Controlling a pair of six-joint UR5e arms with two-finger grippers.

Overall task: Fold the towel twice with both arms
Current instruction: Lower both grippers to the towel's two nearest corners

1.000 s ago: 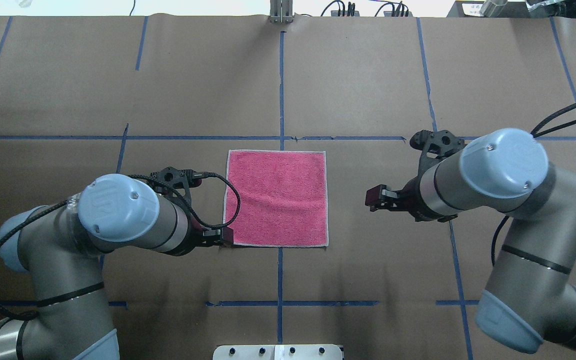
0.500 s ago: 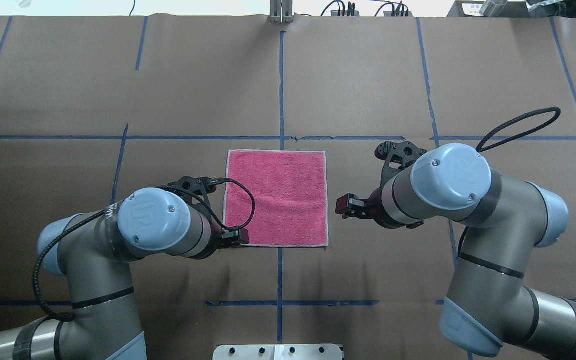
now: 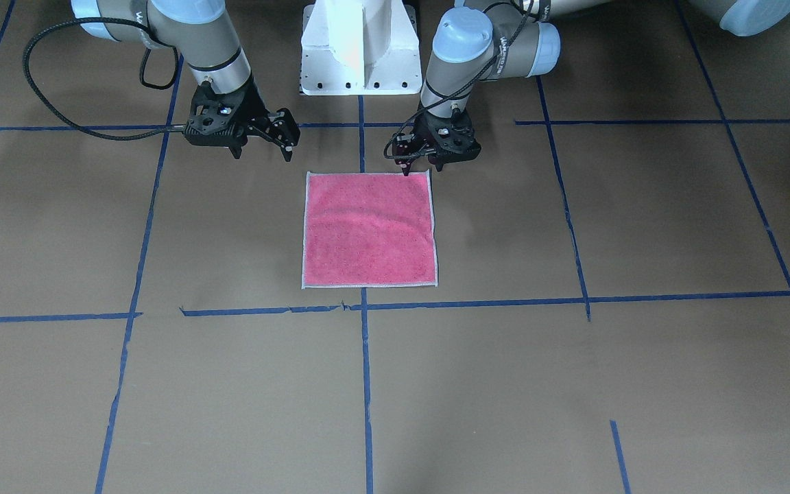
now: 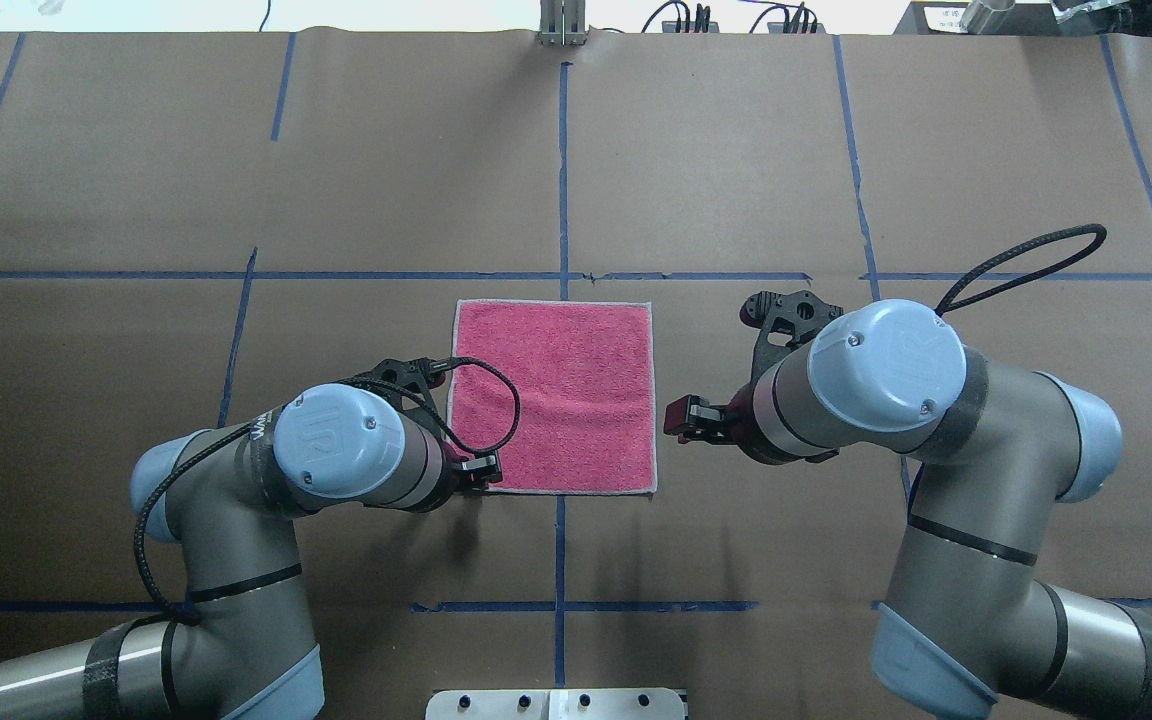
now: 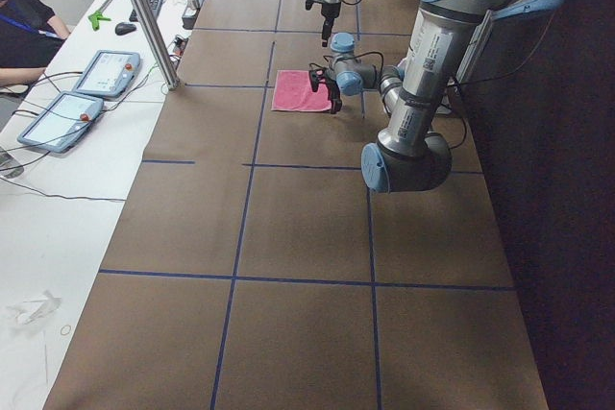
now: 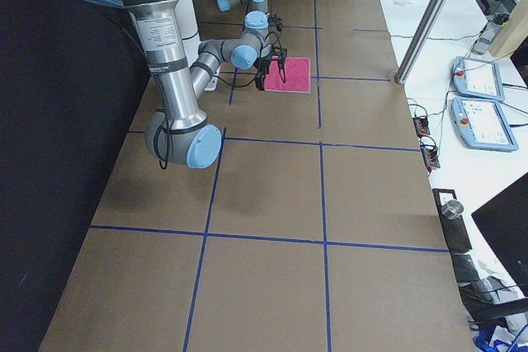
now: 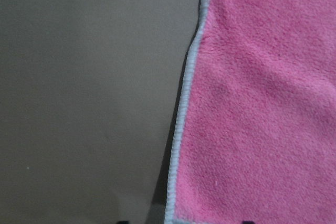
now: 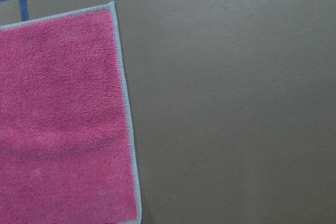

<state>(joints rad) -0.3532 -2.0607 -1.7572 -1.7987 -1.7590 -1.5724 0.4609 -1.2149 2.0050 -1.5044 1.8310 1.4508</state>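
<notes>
My left gripper [image 4: 481, 470] is low at the towel's near left corner, fingers spread. In the left wrist view the pale edging [image 7: 184, 108] runs up between the two dark tips at the bottom of the view. I cannot tell if the tips touch the cloth.

My right gripper [image 4: 681, 420] has its fingers parted too and sits just off the right edge, near its middle, apart from the cloth. From the front it looks to hang above the paper.

The towel [image 4: 556, 395] lies flat with its pink face up. It is square, straddling the centre tape line [image 4: 563, 180], with its far edge just short of the cross line [image 4: 386, 275].
- All four edges are straight and the stitched edging is unbroken along the sides in view.
- One shallow crease runs side to side across the middle.
- The looped terry nap looks soft up close.

The table is covered in matte brown paper [image 4: 736, 150], gridded with blue tape. It runs wide past the towel's far edge and out to both sides.

My arms are grey metal tubes with light blue joint caps. The black cable [image 4: 496, 400] from my left wrist loops over the towel's left side.
</notes>
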